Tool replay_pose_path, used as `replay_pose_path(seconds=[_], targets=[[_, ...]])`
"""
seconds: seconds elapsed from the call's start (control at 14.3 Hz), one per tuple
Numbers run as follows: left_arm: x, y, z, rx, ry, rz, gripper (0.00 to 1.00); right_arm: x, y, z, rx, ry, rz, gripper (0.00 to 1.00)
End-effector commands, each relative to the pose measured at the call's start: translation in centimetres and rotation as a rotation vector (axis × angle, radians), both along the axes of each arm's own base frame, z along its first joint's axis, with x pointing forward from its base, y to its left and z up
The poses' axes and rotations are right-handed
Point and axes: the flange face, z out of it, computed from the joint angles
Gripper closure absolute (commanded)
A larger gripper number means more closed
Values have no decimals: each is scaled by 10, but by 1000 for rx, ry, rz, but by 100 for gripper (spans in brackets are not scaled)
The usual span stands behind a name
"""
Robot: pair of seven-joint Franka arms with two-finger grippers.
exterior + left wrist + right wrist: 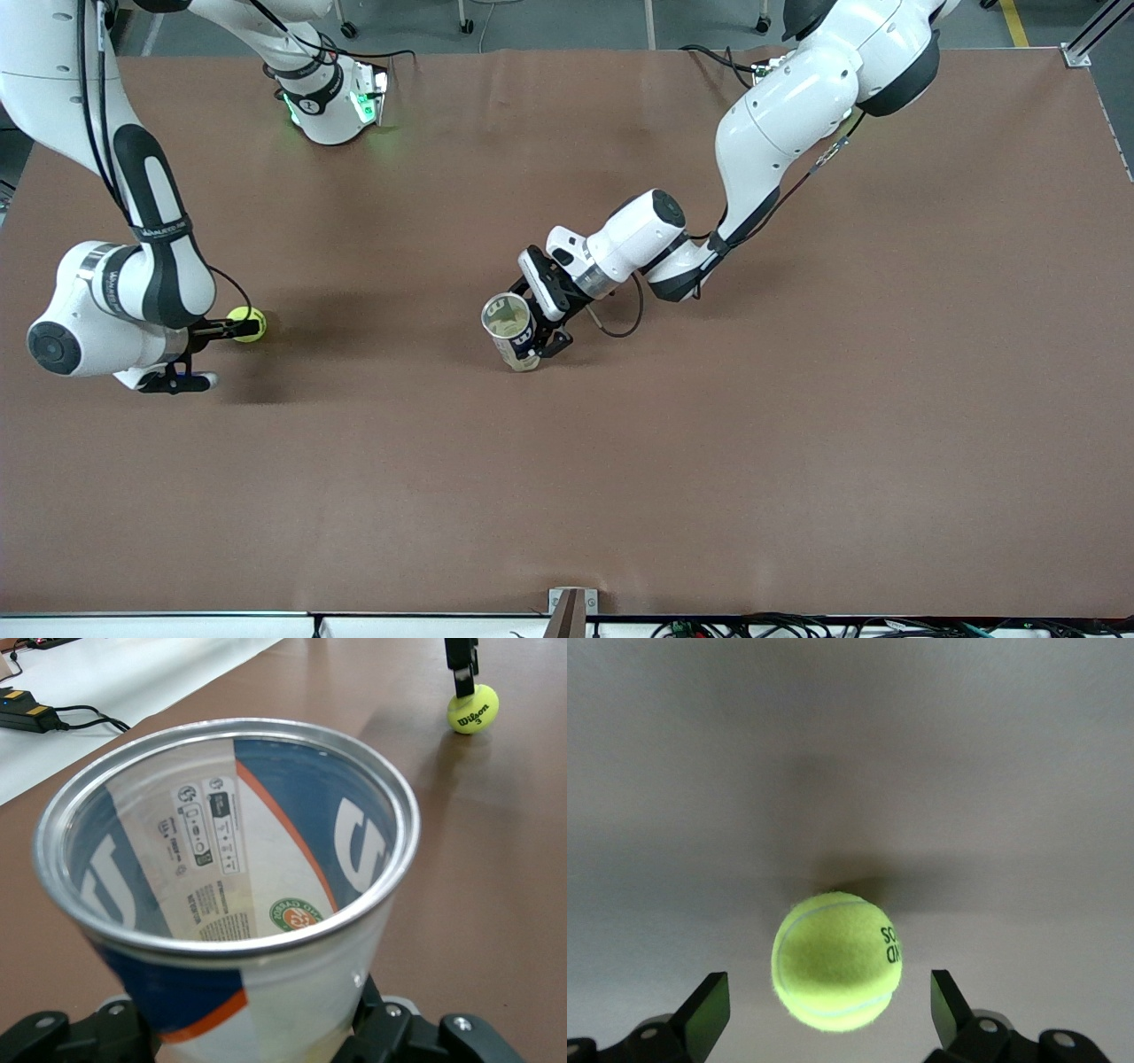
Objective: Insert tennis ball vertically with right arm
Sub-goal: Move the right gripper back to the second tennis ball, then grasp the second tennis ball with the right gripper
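- I am watching the tennis ball (247,323) lying on the brown table (797,443) at the right arm's end, well apart from the can.
- The right gripper (211,354) is sitting low at the ball. In the right wrist view its fingers (707,1010) are standing wide on either side of the ball (837,961), with bare table showing in both gaps. Nothing is gripped yet.
- I judge this spread as a pre-grasp straddle: the ball is centred between the fingers so that closing will catch it across its middle.
- The left gripper (540,341) is down at the open tennis ball can (512,332) near the table's middle. In the left wrist view the can (230,877) is rising between the black fingers (390,1028), mouth up and empty.
- Whether those fingers are pressing the can wall or standing just off it, I cannot tell.
- I read the left arm as steadying the can upright, keeping the mouth facing up for a drop from above.
- Judgement: the task is at its early stage. Grasp, lift, carry over the can, and release are all still to do.
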Motion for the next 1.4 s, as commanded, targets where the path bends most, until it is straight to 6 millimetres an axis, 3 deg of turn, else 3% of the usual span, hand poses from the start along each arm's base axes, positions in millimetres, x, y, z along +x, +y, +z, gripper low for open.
replay_pose_path(seconds=[0.0, 0.14, 0.21, 0.35, 0.49, 0.7, 0.77, 0.91, 0.98, 1.12, 1.19, 1.33], targets=[[1, -5, 4, -23, 0, 14, 21, -18, 0, -2, -5, -9, 17, 0], [1, -5, 3, -22, 0, 13, 21, -19, 0, -3, -5, -6, 17, 0], [1, -5, 4, -24, -2, 13, 21, -19, -1, -4, -5, -4, 15, 5], [1, -5, 4, -24, -1, 14, 21, -19, -1, -5, -5, -1, 14, 40], [1, -5, 4, -23, 0, 14, 21, -20, -3, -5, -5, 0, 9, 63], [2, -6, 6, -26, -4, 14, 21, -19, -3, -4, -3, 4, 7, 83], [3, -5, 6, -27, -3, 17, 21, -18, -2, 0, 4, 3, -2, 85], [2, -5, 5, -25, -2, 16, 21, -4, -2, 21, 15, -37, -14, 87], [3, -5, 6, -26, -4, 16, 21, 7, 6, 43, 41, -63, -28, 89], [3, -5, 6, -28, -4, 17, 21, 35, 32, 91, 95, -93, -12, 94], [2, -6, 7, -28, -5, 15, 21, 50, 55, 118, 126, -99, 9, 94], [2, -6, 5, -26, -5, 12, 21, 67, 89, 157, 248, -133, -7, 94]])
